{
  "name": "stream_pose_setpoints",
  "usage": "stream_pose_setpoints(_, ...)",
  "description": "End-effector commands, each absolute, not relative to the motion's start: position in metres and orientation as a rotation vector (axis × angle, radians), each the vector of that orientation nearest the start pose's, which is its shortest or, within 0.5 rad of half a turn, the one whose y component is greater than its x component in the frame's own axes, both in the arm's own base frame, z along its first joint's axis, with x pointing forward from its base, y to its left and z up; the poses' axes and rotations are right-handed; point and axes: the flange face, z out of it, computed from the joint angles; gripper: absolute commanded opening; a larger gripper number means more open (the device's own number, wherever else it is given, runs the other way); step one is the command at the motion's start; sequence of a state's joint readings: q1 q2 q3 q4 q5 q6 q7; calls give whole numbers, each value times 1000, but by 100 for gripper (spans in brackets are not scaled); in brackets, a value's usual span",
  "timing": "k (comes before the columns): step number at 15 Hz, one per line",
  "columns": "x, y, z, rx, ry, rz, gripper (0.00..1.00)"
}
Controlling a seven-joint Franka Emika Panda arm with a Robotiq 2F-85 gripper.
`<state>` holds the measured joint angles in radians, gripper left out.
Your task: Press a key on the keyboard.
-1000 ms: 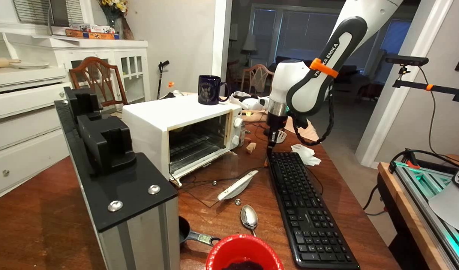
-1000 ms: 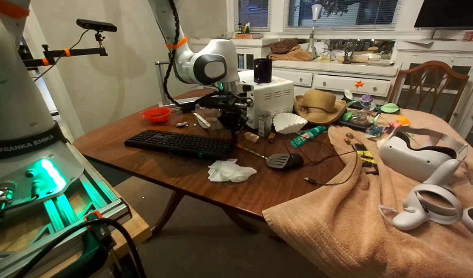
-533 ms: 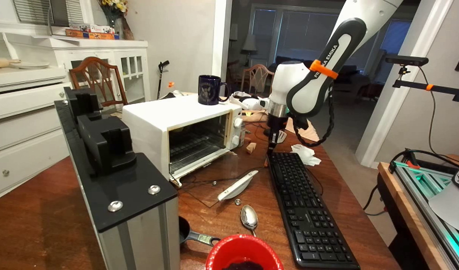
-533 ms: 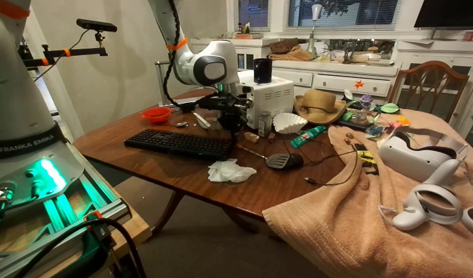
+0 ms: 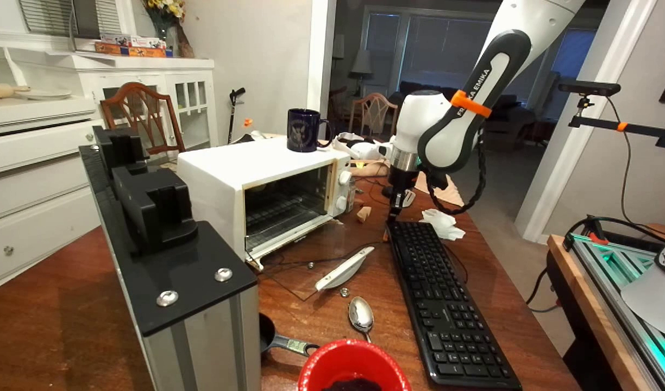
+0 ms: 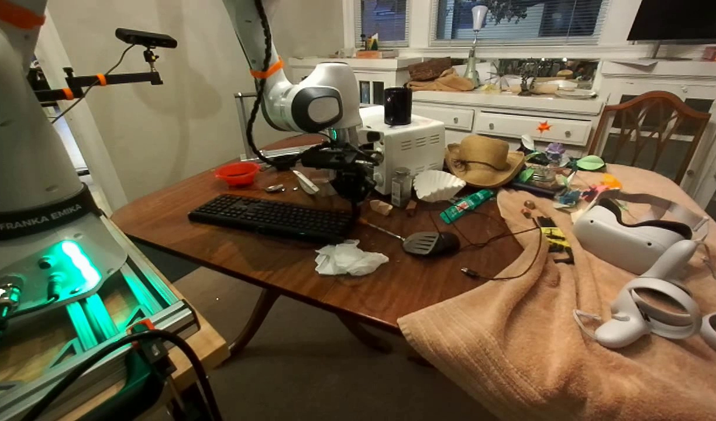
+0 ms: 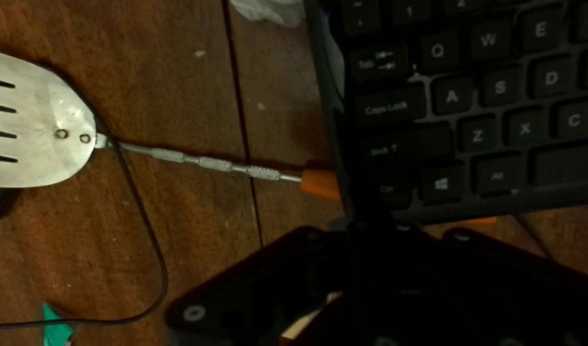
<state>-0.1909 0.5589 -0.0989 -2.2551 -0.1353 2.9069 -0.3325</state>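
Keyboard [image 5: 446,304]: on the wooden table [image 5: 384,296], keys up, apart from the white oven [image 5: 245,163].

Progress: your reach looks all but done; the press is unconfirmed. In an exterior view your gripper [image 5: 391,218] points down at the keyboard's far end. In the wrist view its tips show dark against the corner by the Ctrl key [image 7: 386,189]. Cannot tell whether they touch a key, touch the frame or hang just above; no key reads as plainly sunk. Jaws drawn together into one narrow tip, nothing seen between them. Left for you, as judged: settle over one key, push, lift clear.

Lie: long axis runs left to right in the wrist view, climbing slightly rightward, letters upright. The end with the Tab key [image 7: 380,65] is the one by your gripper; the number pad [image 5: 465,355] lies at the opposite end, near the red bowl [image 5: 335,358]. The edge along the space bar [image 7: 570,163] faces the oven side. The number-row edge faces away from it, crumpled white paper [image 5: 443,224] just beside the corner at your gripper's end.
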Motion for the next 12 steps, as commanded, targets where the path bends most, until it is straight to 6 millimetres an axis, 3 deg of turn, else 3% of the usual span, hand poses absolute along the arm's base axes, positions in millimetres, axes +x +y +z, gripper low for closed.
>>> stream_pose_setpoints(1,510,-150,109,-3244,-309,-127,0)
stream_pose_setpoints(6,509,-149,112,-3243,-304,-125,0)
stream_pose_setpoints(12,503,-135,154,-3221,-250,-130,0)
